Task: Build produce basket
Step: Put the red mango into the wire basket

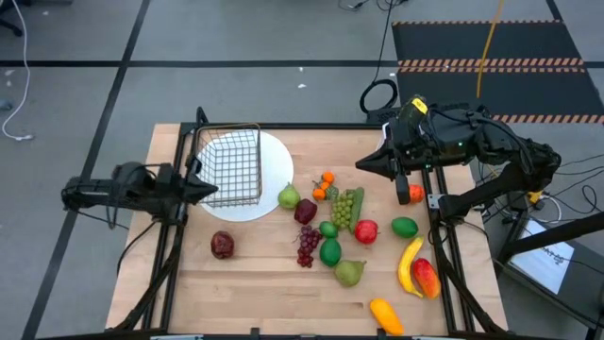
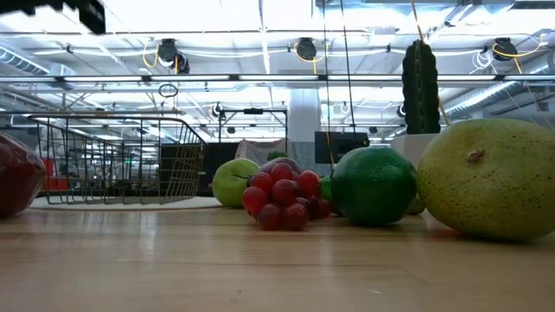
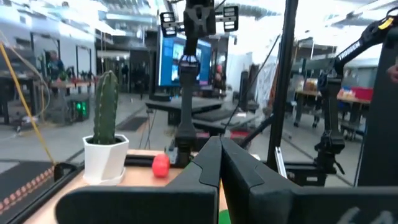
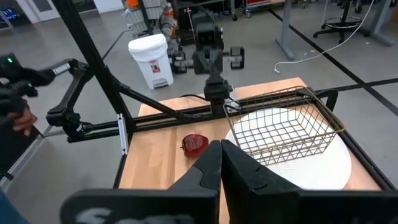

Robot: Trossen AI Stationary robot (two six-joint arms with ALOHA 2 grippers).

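The dark wire basket point(image 1: 231, 165) sits upright with its bottom on a round white plate point(image 1: 276, 194); it shows in the low view too point(image 2: 117, 160). Produce lies loose on the wood to its right: a green pear point(image 1: 289, 197), small oranges point(image 1: 324, 184), green grapes point(image 1: 344, 208), red grapes point(image 1: 308, 246), limes point(image 1: 329, 251), a red apple point(image 1: 366, 230) and a banana point(image 1: 409, 264). A dark red apple point(image 1: 222, 245) lies alone near the left. My left gripper point(image 1: 209, 189) is shut, just left of the basket. My right gripper point(image 1: 363, 163) is shut, raised over the table's far right.
A green cactus in a white pot point(image 3: 106, 124) stands at the far right, under the right arm. A yellow fruit lies nearest the near edge. Bare wood point(image 1: 255, 283) spreads along the near left. Black frame bars point(image 1: 165, 246) line both sides.
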